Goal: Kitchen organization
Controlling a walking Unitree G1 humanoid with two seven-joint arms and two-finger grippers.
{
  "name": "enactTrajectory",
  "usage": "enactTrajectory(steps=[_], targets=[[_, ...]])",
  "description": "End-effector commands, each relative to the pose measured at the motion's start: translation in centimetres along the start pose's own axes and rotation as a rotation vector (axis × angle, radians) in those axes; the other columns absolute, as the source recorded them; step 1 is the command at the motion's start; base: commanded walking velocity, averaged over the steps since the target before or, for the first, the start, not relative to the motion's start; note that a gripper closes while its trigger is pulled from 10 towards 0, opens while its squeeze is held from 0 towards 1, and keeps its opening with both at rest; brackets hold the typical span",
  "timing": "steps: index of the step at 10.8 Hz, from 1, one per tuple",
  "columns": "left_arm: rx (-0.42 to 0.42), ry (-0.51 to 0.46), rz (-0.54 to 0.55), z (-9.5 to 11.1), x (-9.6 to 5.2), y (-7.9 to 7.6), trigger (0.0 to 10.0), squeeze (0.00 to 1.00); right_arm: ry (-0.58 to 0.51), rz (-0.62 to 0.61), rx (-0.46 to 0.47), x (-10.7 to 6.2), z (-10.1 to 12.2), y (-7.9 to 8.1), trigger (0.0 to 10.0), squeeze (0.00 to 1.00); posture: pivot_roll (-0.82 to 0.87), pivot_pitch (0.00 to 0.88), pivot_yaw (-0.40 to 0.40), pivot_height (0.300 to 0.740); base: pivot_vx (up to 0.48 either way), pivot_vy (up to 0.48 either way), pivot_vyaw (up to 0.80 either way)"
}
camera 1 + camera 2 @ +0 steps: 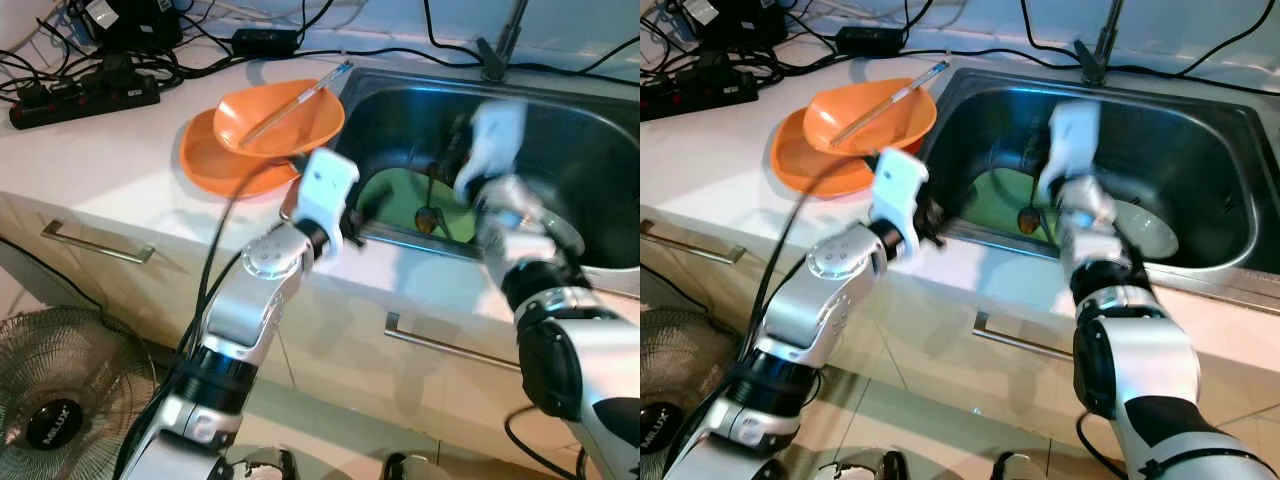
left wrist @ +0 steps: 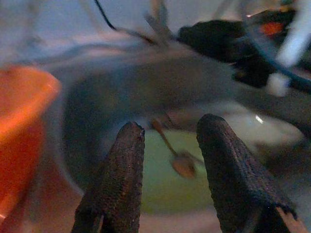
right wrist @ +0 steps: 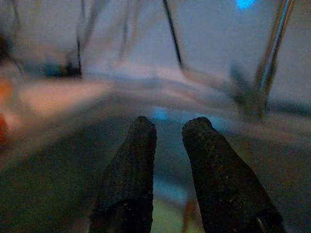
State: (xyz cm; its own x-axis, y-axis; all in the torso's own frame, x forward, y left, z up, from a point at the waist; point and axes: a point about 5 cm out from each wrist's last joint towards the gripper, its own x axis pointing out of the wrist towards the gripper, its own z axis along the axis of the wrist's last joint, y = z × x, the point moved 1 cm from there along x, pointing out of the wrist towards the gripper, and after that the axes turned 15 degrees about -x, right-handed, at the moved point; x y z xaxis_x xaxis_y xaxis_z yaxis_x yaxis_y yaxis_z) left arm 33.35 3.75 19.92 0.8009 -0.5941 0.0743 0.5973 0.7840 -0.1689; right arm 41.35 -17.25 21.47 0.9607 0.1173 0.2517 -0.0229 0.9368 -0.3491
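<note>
Spoon: small brown-bowled spoon lies on the green plate in the steel sink, near the bench's front edge.
Handling: light, stiff, probably slick (take the thin handle).
Left gripper: fingers released, empty, at the sink's front rim.
Right gripper: fingers slightly parted, empty, over the basin.

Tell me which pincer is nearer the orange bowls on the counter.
Left. The left pincer sits at the sink's front rim, just beside the orange bowls; the right pincer is over the sink basin, farther off.
</note>
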Motion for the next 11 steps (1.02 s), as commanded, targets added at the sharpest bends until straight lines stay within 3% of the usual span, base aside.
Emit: enactTrajectory(steps=[1, 2, 4, 5, 8, 11], targets=[[0.02, -0.064, 0.033, 1.0, 0.1, 0.4, 10.0, 0.0, -0.112, -0.018, 0.008, 0.3, 1.9, -0.5, 10.0, 0.0, 0.09, 0.099, 0.044, 0.74, 0.0, 0.0, 0.0], [0.031, -0.118, 0.078, 1.7, 0.0, 0.8, 10.0, 0.0, -0.203, -0.052, 0.036, -0.4, 3.1, -1.0, 10.0, 0.0, 0.07, 0.101, 0.034, 0.74, 0.0, 0.0, 0.0], [0.053, -0.183, 0.13, 1.9, -0.2, 1.5, 10.0, 0.0, -0.287, -0.049, -0.004, -2.4, 3.9, -0.9, 10.0, 0.0, 0.04, 0.092, 0.022, 0.74, 0.0, 0.0, 0.0], [0.084, -0.213, 0.163, 2.0, -0.4, 2.1, 10.0, 0.0, -0.301, -0.052, 0.024, -3.6, 4.1, -0.8, 10.0, 0.0, 0.03, 0.084, 0.019, 0.74, 0.0, 0.0, 0.0], [0.124, -0.238, 0.235, 1.3, -1.3, 3.5, 10.0, 0.0, -0.253, -0.065, 0.063, -5.9, 3.7, -0.1, 10.0, 0.0, 0.02, 0.052, 0.012, 0.74, 0.0, 0.0, 0.0], [0.123, -0.297, 0.257, 1.1, -1.8, 3.7, 10.0, 0.0, -0.165, -0.044, 0.044, -8.5, 0.9, 1.5, 10.0, 0.0, 0.02, 0.037, 0.016, 0.74, 0.0, 0.0, 0.0]])
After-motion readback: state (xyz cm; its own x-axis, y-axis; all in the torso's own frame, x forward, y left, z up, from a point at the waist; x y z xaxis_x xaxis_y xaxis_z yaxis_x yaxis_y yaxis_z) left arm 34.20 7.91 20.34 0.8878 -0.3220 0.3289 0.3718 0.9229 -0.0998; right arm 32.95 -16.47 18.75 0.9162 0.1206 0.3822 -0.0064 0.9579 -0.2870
